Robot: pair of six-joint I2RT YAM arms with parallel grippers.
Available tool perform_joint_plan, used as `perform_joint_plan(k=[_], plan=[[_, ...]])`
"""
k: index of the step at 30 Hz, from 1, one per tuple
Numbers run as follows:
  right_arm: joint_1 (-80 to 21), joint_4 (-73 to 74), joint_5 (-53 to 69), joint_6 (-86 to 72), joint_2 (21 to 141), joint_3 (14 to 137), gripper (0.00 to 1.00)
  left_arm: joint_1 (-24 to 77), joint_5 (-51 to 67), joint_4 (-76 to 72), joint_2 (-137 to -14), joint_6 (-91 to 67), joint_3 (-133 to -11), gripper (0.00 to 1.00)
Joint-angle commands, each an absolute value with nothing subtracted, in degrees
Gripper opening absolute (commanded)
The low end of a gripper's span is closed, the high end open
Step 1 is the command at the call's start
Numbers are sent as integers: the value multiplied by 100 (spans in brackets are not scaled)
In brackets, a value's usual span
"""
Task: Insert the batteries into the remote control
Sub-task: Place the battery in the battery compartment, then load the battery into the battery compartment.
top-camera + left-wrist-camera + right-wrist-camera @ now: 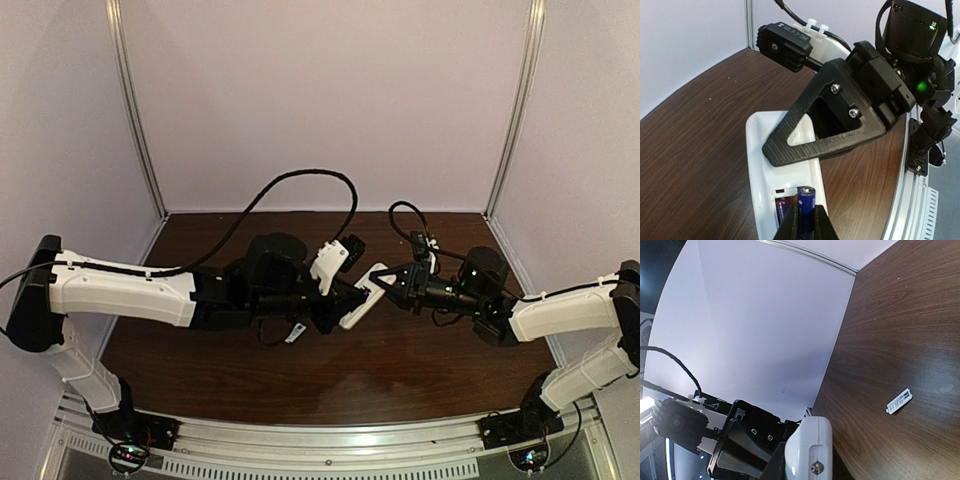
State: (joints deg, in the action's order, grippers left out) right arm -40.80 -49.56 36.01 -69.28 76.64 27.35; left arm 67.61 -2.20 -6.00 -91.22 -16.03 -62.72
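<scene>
Between the tips of the left gripper (806, 221), at the bottom of its own wrist view, a bluish-purple battery (806, 196) is pinched on end, the fingers pressed in on its sides. It stands at the open compartment (790, 200) of the remote control (759, 150). A second battery (781, 207) lies inside that recess, just beside the first. The right gripper (384, 283) is clamped on the far part of the white remote, one black triangular finger lying across its upper face; the other finger is hidden beneath. From above, the remote runs on a slant between the two grippers over the middle of the table (200, 370), the arms reaching in from either side. The table is dark brown wood with a visible grain and a few pale specks near the wall. A small white cover piece (900, 401) with printed marks lies flat on it, seen from above close beside the left arm. A ribbed metal rail (330, 440) runs along the near edge and carries both arm bases. Plain pale walls (330, 100) close in the back and sides, joined by slim aluminium posts (135, 110) at the corners. A black cable (300, 180) arches up from the left arm against the back wall.
</scene>
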Motion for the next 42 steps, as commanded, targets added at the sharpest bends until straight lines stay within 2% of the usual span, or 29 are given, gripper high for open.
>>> perform_joint_plan(k=[1,9,17,23,25,28,31,36,42], plan=[[-4135,-5389,3757,-7014,7682,2810,0,6745,-428,-524,-9281,-1606,-6398,8],[-4136,-5267,3771,-6962,7632,2811,0,6750,-521,-383,-9217,-1548,-6366,23],[-4123,-4986,3905,-6853,7642,2903,0,6750,-602,-285,-8982,-1416,-6306,42],[-4130,-4194,4344,-6430,7688,3121,0,6648,-421,-152,-8242,-930,-6085,67],[-4131,-3904,4544,-6273,7719,3222,0,6632,-137,-118,-7895,-447,-5887,72],[-4161,-3428,4821,-6018,7759,3416,0,6627,774,-27,-7412,614,-5545,72],[-4219,-3039,5015,-5815,7799,3620,0,6634,1111,105,-7121,1387,-5243,67],[-4410,-2525,5222,-5586,7978,3999,0,6698,1560,320,-7161,2169,-5206,53],[-4635,-2397,5258,-5548,8189,4180,0,6882,1509,382,-7575,2566,-5414,36]])
